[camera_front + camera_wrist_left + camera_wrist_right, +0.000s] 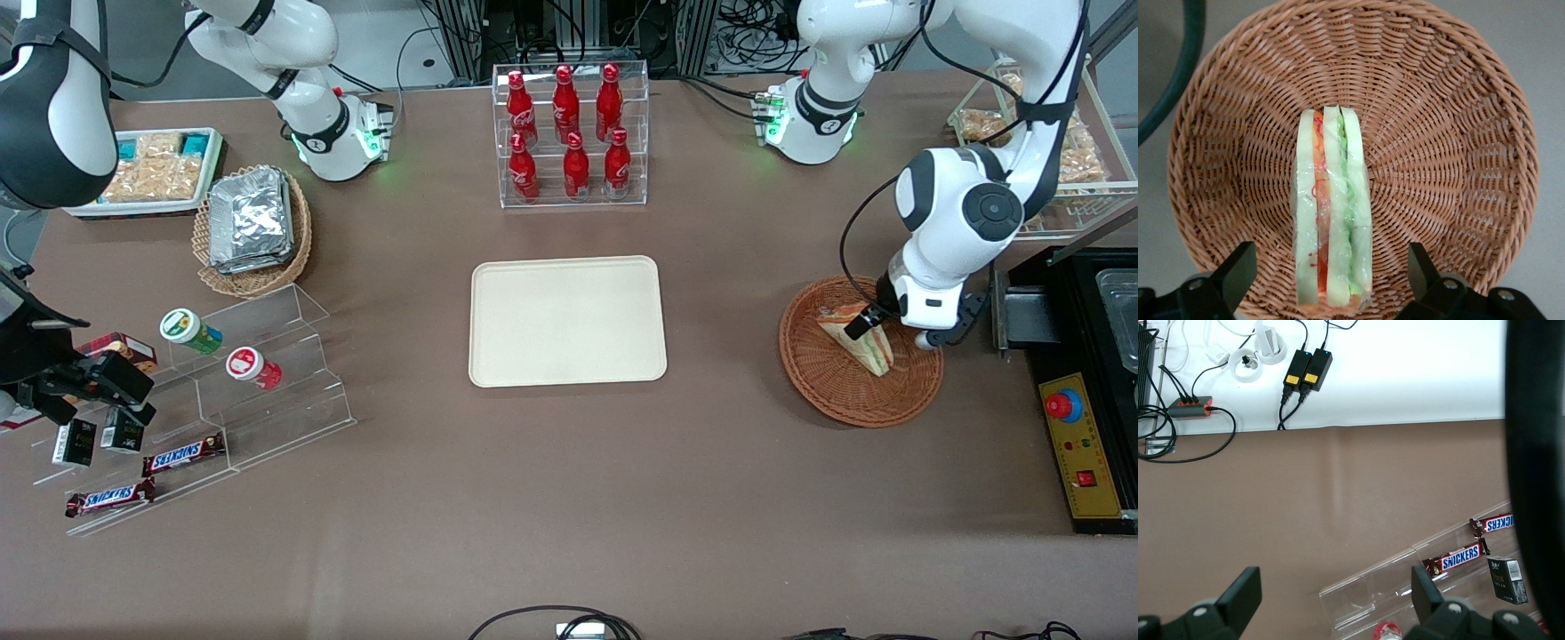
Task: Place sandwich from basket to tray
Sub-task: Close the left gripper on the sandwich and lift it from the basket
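**Gripper poised over the sandwich, nothing gripped yet**

While the gripper [1331, 273] hangs low over the basket [1458, 133], its fingers [1238, 267] stand wide apart on either side of the sandwich [1331, 220] and touch neither face of it. It has hold of nothing. The sandwich stands on edge in its clear wrap, bread and filling layers showing, near the basket's middle.

Seen from the front, the gripper [876, 324] sits right above the wedge [862, 342] inside the basket [836, 391], toward the working arm's end of the table. The tray [567, 320] lies well apart, at the table's middle, bare; farther from the front camera stands a clear rack of red bottles [569, 133].

My guess at the risks: the wrap looks slick and the bread soft, so a hard squeeze could crush the layers, and a light one could let the wedge slip out on the carry. If the fingers close unevenly, one may nudge the sandwich over before the other meets it. A lift kept too low could snag the woven rim and drag the basket.
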`<move>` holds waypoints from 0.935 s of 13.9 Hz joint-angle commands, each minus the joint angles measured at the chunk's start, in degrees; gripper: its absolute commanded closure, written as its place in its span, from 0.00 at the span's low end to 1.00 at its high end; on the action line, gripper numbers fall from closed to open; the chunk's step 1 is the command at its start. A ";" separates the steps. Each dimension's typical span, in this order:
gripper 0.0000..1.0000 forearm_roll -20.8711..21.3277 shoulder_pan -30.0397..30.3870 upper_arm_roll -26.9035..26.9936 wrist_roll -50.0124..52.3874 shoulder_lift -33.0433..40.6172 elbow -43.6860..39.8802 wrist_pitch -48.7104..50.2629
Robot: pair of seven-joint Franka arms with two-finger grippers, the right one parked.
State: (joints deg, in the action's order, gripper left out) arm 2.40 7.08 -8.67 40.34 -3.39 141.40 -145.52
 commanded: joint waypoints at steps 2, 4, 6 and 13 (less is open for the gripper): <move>0.00 1.11 0.30 -0.21 2.55 -1.97 1.60 -4.25; 0.00 1.03 0.30 -0.21 2.73 -3.46 1.60 -5.65; 0.09 1.03 0.30 -0.12 3.69 -4.17 1.51 -6.36; 1.00 1.12 0.30 0.50 3.78 -4.61 1.33 -6.10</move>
State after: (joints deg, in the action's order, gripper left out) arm 2.40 7.10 -8.25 42.93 -8.12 142.43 -150.71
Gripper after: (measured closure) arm 0.674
